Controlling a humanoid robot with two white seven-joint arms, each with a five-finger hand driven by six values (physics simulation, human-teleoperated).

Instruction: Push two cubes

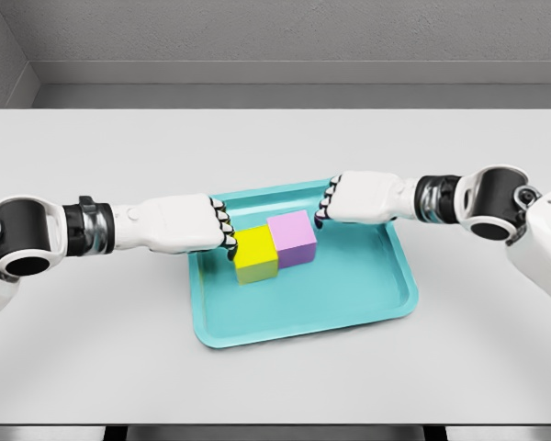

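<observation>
Teal tray (386,308) sits mid-desk (92,367), carrying a yellow cube (255,256) touching a pink cube (293,239) near its far-left corner. Left hand (197,223), fingers curled, touches yellow; right hand (354,197), curled, hovers beside pink, grasping nothing. Both cubes look light, rigid, smooth: press flat side faces.

Brightness: bright and even across the whole render.
Light source: soft, seemingly from above; no lamp in view.
Shadows: faint, diffuse patches on the counter (275,386) beneath both arms and along the tray (386,303) edge.
Glare: mild sheen on the white arm shells, metal wrist rings and tray rim.
Sharpness: crisp throughout, no blur.
Edges: no visible distortion.
</observation>
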